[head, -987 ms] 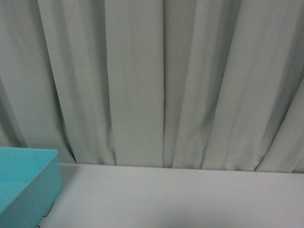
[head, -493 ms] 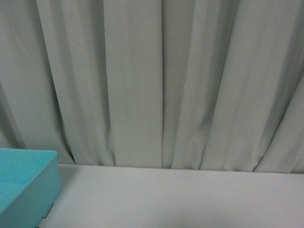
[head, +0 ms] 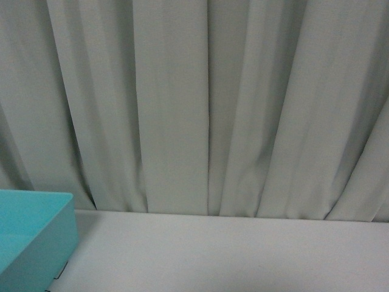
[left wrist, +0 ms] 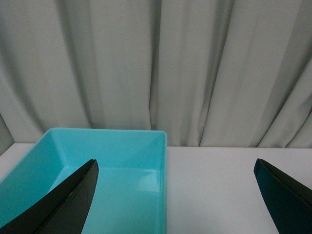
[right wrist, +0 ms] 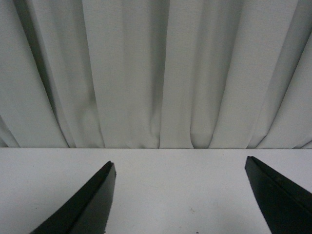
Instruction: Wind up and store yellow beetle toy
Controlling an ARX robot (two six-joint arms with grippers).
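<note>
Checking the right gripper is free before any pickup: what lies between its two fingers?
Nothing held: in the right wrist view, only bare white table shows between the fingers of the open right gripper, curtain beyond.

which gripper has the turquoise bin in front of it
The left gripper: the open turquoise plastic bin sits ahead of it; the right gripper has only white table ahead.

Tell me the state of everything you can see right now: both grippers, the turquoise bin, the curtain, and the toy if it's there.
left gripper: open, holding nothing.
right gripper: open, holding nothing.
turquoise bin: upright on the table, open-topped, nothing seen in the part that shows.
curtain: drawn shut behind the table.
yellow beetle toy: not in any view.
</note>
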